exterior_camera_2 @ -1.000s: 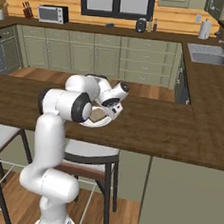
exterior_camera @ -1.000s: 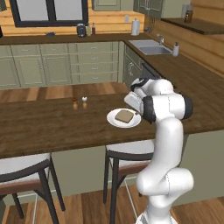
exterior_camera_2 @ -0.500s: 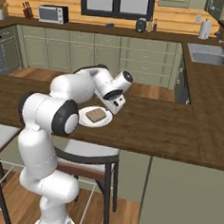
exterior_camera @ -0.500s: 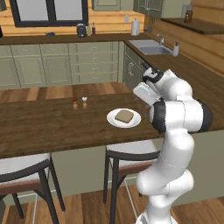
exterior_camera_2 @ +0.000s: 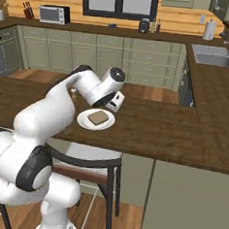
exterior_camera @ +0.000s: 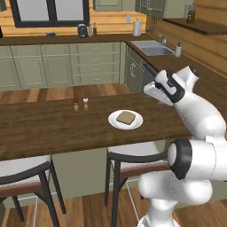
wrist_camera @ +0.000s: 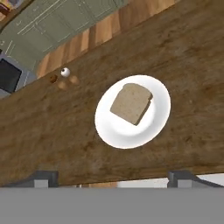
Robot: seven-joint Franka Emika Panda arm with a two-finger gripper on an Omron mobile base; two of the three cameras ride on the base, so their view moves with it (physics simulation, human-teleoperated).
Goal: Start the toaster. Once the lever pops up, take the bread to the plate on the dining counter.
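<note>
At the lower left and lower centre of the left base view two dark stools (exterior_camera: 26, 170) stand tucked under the near edge of the dining counter (exterior_camera: 48, 128), a long dark wooden slab that runs across the picture. On that top, left of centre, a brown shaker (exterior_camera: 76, 105) and a white shaker (exterior_camera: 86, 103) stand upright just beside each other. To their right, well apart from them, sits the plate (exterior_camera: 133, 124), round and white, flat on the wood near the counter's near edge. The bread (exterior_camera: 126, 117) lies flat on the plate, a squarish brown slice with a darker crust, inside the rim with white showing all round it. Further right the gripper (exterior_camera: 155, 92) hangs above the counter, up and to the right of the plate and clear of both plate and slice; its jaws stand wide apart with nothing between them. In the hand view the two dark fingertips (wrist_camera: 43, 177) rise far apart at the bottom, and the plate (wrist_camera: 109, 131) with the bread (wrist_camera: 131, 103) lies between them higher in the frame, the shakers off to the upper left. In the right base view the hand sits just behind the plate (exterior_camera_2: 85, 123), on its far right side. Beyond, green cabinets line the back wall, and a sink (exterior_camera: 154, 47) is set in the worktop at the right.
</note>
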